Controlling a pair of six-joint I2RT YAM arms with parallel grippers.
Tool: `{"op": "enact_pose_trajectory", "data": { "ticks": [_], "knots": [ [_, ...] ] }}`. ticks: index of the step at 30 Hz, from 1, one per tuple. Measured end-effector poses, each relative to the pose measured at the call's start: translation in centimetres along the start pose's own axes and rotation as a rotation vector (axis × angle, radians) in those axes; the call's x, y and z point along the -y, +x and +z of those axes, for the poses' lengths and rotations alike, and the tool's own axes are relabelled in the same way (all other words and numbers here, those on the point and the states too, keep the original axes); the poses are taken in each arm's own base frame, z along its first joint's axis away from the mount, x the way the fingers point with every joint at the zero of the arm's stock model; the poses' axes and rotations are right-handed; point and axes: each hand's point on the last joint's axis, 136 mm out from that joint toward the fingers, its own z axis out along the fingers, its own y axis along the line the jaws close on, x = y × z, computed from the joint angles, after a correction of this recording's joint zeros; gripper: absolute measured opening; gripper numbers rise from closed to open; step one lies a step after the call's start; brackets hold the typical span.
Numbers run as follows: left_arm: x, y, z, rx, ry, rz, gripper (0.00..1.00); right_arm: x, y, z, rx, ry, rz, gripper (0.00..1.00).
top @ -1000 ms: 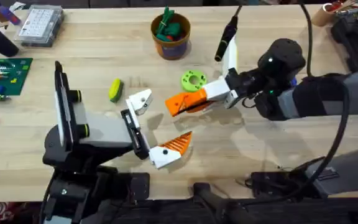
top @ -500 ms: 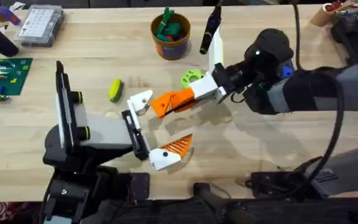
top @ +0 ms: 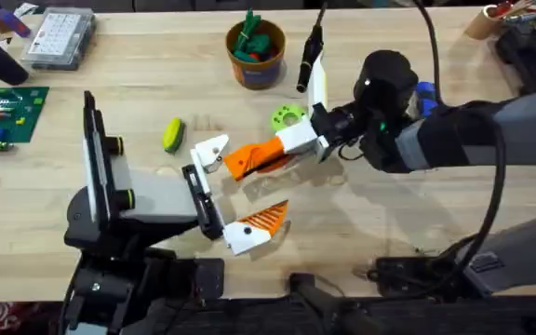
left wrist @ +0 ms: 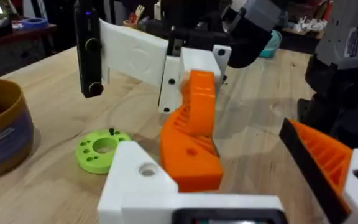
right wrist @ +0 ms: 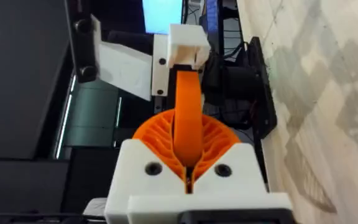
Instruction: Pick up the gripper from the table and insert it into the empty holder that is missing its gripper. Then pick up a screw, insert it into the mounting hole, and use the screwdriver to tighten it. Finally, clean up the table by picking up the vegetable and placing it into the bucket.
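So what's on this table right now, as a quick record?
holder: black plate on the left arm, one white-and-orange fingertip mounted
right gripper: orange jaws shut, tips beside a white block
vegetable: yellow-green, lying on the table
bucket: at the far side, green and red items inside
green disc: lying by the right gripper

Right end effector point(top: 240, 162) crowds the holder point(top: 203, 200); vegetable point(top: 173, 134) unobstructed.
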Motion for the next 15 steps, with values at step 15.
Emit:
{"op": "enact_pose_trajectory", "data": {
  "ticks": [15],
  "knots": [
    [0.00, 0.00, 0.00, 0.000, 0.000, 0.000, 0.990, 0.14, -0.43, 0.05, 0.025, 0.007, -0.020, 0.020]
  ]
}}
